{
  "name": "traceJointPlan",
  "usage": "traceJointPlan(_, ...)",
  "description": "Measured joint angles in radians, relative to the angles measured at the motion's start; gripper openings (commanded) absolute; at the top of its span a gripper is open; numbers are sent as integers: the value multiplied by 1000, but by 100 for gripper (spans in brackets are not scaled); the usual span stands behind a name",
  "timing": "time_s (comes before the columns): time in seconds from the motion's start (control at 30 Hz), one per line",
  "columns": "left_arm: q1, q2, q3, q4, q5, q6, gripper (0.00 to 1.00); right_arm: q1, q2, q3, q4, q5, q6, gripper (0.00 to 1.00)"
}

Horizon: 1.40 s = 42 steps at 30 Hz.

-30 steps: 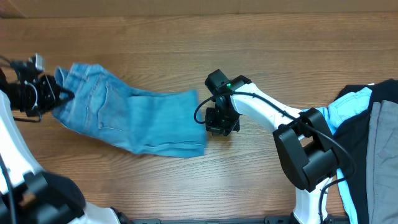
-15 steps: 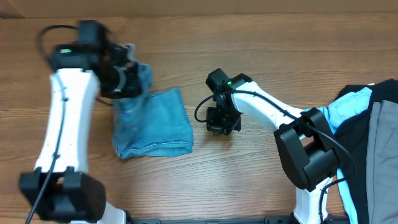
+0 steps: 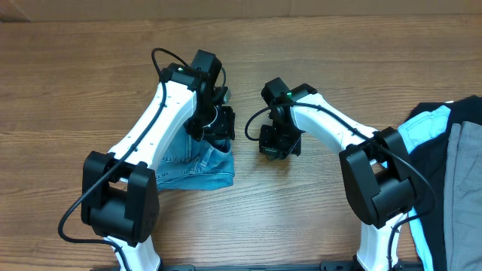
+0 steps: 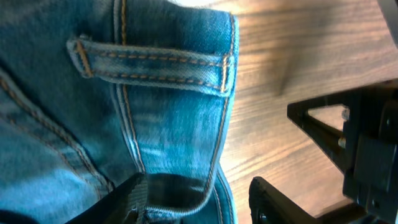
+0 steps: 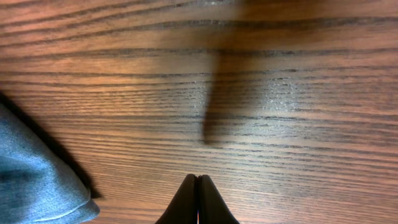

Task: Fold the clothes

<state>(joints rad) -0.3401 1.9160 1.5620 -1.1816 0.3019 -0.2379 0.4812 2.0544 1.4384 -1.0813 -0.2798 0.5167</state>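
The folded jeans [image 3: 192, 172] are laid left of centre on the desk [image 3: 301, 226]. Their belt-looped edge is straddled by the left pincer [image 4: 198, 200], fingers parted. Of the 2, the right pincer [image 5: 198, 190], clenched empty, is kept just rightward, apart.

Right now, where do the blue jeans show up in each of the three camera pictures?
Overhead: the jeans lie left of centre, towards the bottom.
Left wrist: the jeans fill the left and middle of the picture, very close up.
Right wrist: only a corner of the jeans shows, at the lower left.
Shared landmark: the wood-grain table, bare right beside the denim's edge in all three.
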Motion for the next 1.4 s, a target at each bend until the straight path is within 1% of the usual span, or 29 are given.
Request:
traceJointPlan(0.07, 9, 1, 41, -79, -5, 0, 52, 0, 0, 0, -3, 0, -13, 4)
traceJointPlan(0.13, 38, 2, 121, -181, -15, 2, 54, -1, 0, 4, -11, 0, -25, 4)
traceJointPlan(0.23, 106, 2, 303, -317, -40, 13, 63, -2, -7, 15, -10, 0, -50, 4)
traceJointPlan(0.33, 183, -1, 488, -422, -84, 31, 63, -2, -51, 45, -6, 3, -85, 4)
traceJointPlan(0.37, 208, -5, 535, -444, -98, 34, 49, -1, -77, 59, -2, 2, -97, 4)
traceJointPlan(0.4, 241, -11, 581, -463, -112, 38, 38, 2, -115, 80, 9, -1, -108, 4)
traceJointPlan(0.47, 278, -19, 609, -484, -125, 47, 7, 10, -190, 103, 78, -35, -128, 4)
traceJointPlan(0.5, 293, -22, 610, -489, -133, 56, 4, 16, -220, 114, 114, -58, -140, 4)
traceJointPlan(0.53, 302, -22, 608, -491, -137, 58, 4, 26, -249, 124, 149, -84, -151, 4)
traceJointPlan(0.67, 316, -22, 541, -466, -143, 62, 4, 106, -298, 145, 281, -172, -178, 4)
traceJointPlan(0.83, 316, -21, 380, -377, -143, 61, 4, 213, -214, 109, 349, -222, -165, 4)
traceJointPlan(0.9, 316, -20, 280, -320, -142, 62, 4, 236, -148, 74, 329, -231, -138, 4)
traceJointPlan(1.03, 316, -18, 103, -201, -142, 62, 4, 231, -57, 5, 257, -189, -58, 4)
traceJointPlan(1.2, 316, -16, -111, -54, -140, 62, 4, 205, -26, -51, 173, -123, 59, 4)
traceJointPlan(1.3, 316, -16, -204, 22, -139, 61, 4, 201, -26, -51, 179, -116, 63, 4)
traceJointPlan(1.4, 317, -16, -246, 50, -139, 62, 4, 201, -27, -44, 162, -112, 34, 4)
